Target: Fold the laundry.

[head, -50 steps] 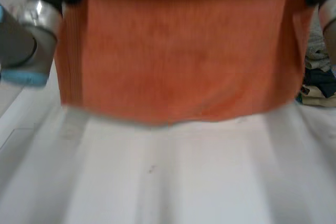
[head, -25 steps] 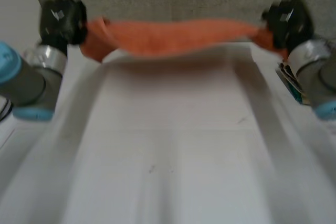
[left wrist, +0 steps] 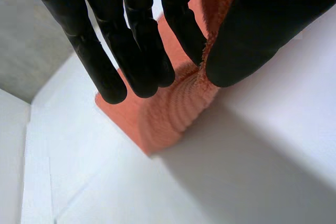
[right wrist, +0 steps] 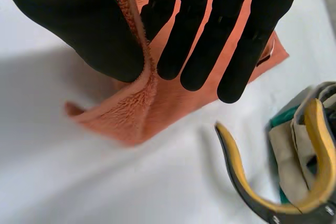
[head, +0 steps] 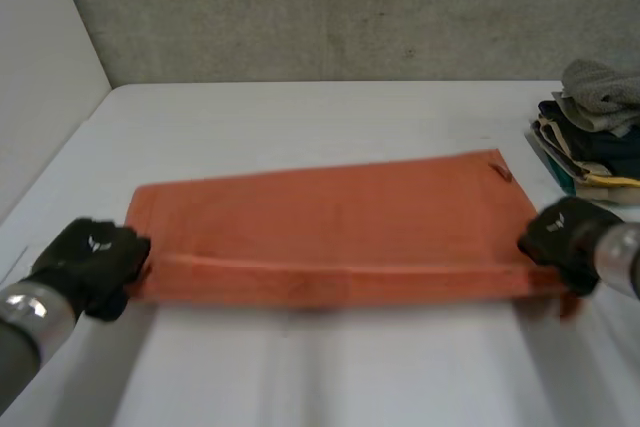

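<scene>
Head view: orange terry towel (head: 340, 217) is being laid on white table (head: 330, 367), near edge apparently doubled over, left hand (head: 90, 262) and right hand (head: 565, 237) at its near corners, pile of mixed clothes (head: 595, 137) folded; left wrist view: thumb and straight fingers pinch the corner; right wrist view: likewise pinching, so most folding of the towel is left.
</scene>
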